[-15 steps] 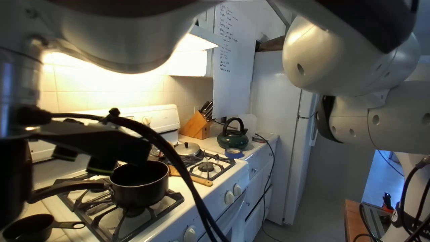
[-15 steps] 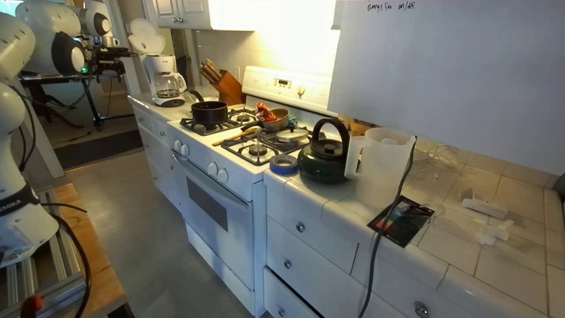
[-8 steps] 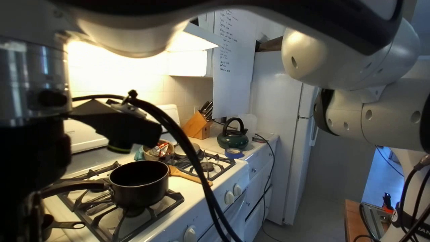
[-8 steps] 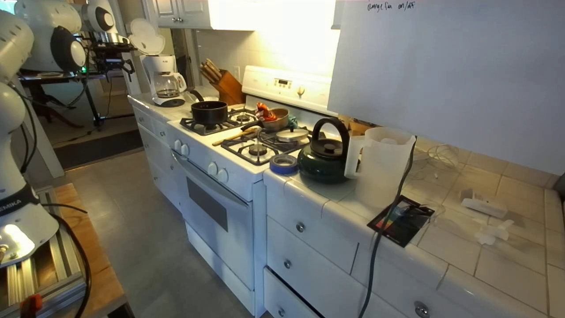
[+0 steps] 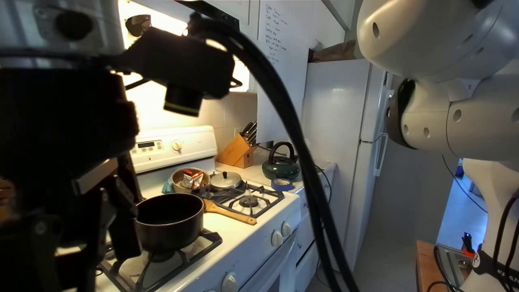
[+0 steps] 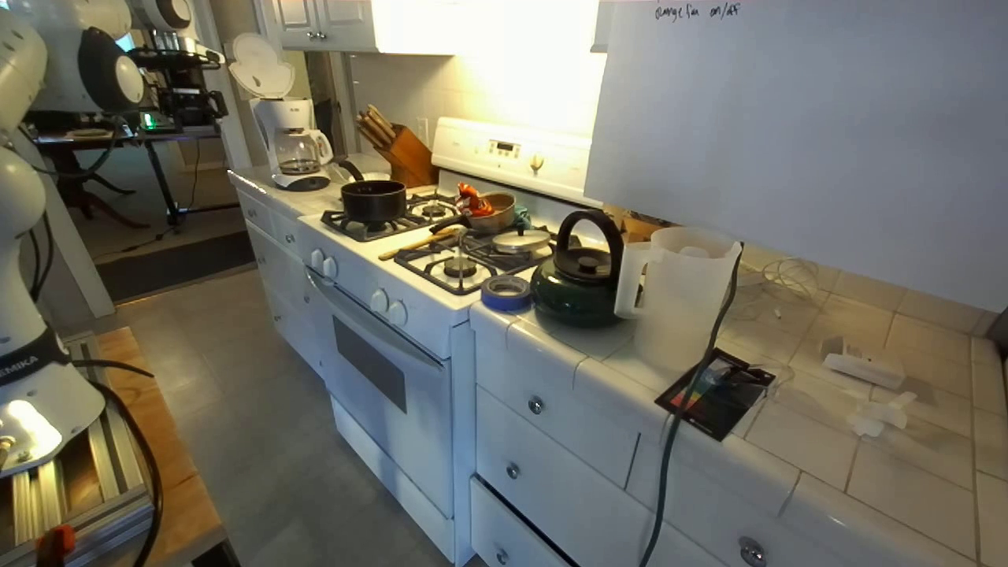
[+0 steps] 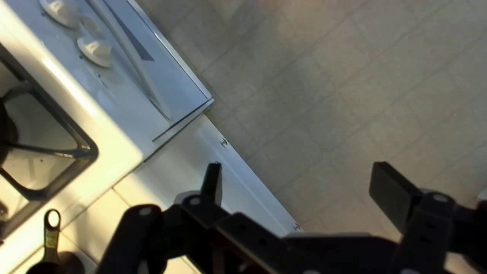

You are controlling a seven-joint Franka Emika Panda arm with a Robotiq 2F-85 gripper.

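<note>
My gripper (image 7: 297, 167) is open in the wrist view, its two fingers wide apart with nothing between them. It hangs in the air over the front edge of the counter drawers (image 7: 224, 171) and the floor. In an exterior view the gripper stands large and dark at the left, with a finger (image 5: 125, 235) showing in front of the black saucepan (image 5: 170, 227) and hiding its handle. The saucepan sits on a stove burner and also shows in an exterior view (image 6: 374, 203). A small black cup with a holed handle (image 7: 51, 243) lies on the tiled counter in the wrist view.
A pan with a red packet (image 5: 190, 180), a lid (image 5: 226, 179) and a wooden spatula (image 5: 231, 213) are on the stove (image 6: 386, 315). A green kettle (image 6: 579, 295), blue tape (image 6: 505, 293) and a pitcher (image 6: 681, 307) stand beside it. Cables (image 5: 300, 154) hang from the arm.
The gripper and its camera mount have risen and moved right in an exterior view, uncovering the pan and lid. The small black cup there is now hidden behind the gripper. The saucepan has not moved.
</note>
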